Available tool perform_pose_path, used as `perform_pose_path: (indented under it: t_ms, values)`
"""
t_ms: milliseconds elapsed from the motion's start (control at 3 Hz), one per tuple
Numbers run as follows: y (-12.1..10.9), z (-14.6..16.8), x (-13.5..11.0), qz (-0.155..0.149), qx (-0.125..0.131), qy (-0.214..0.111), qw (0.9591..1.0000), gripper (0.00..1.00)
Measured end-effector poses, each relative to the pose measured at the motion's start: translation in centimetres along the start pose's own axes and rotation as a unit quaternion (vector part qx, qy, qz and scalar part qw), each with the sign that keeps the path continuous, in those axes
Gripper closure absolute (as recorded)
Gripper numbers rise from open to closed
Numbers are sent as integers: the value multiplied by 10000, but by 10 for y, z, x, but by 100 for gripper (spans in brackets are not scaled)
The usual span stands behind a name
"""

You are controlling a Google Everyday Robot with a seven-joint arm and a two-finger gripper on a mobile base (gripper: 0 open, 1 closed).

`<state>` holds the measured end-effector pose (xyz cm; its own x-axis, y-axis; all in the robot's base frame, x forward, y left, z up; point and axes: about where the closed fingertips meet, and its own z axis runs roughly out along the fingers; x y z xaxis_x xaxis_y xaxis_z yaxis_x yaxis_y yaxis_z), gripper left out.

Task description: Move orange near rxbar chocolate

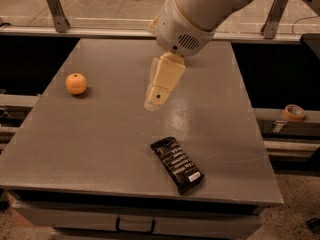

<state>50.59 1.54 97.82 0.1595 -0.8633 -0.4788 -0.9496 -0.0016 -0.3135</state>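
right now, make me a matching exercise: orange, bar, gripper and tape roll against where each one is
Things:
1. orange
2. bar
3. gripper
4. tape roll

Places:
a. off the table, at the picture's right
b. over the table's middle
c. lying on the table near its front edge
d. on the table, towards the picture's left

Pairs: 1-d, 2-c, 3-b, 4-a
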Motion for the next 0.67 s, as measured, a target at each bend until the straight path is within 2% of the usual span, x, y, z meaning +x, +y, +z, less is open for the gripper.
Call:
perform_pose_path:
  t_ms: [333, 667]
  values:
    - [-18, 34, -39, -139, -22, -611, 9980, 0]
    - [-41, 83, -75, -270, -15, -1131, 9932, 0]
